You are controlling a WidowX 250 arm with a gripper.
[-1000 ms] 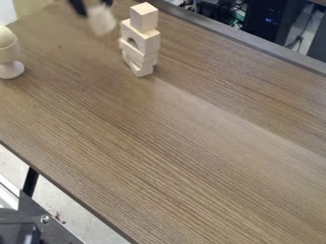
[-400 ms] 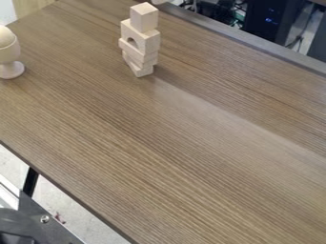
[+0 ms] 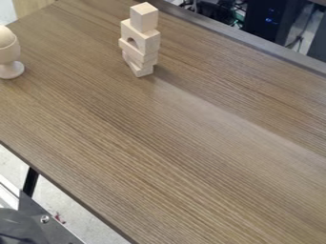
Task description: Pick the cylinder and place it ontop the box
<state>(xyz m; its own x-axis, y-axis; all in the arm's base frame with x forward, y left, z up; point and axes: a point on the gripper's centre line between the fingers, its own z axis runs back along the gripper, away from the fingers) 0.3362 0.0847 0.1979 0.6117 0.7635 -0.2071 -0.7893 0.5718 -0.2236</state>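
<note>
Toward the far edge of the bench (image 3: pixel 191 143), wooden blocks (image 3: pixel 149 42) sit stacked beneath a cube (image 3: pixel 144 19). Pincer open or closed, I can't tell.

Wooden cup (image 3: pixel 8 53) cut off by left edge; tabletop (image 3: pixel 197 147) by bottom and right.

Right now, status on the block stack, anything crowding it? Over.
Block stack upright, cube on top, nothing resting on the cube. Egg cup upright at view's left edge, rounded piece in it, apart from stack; probably not in the way.
</note>
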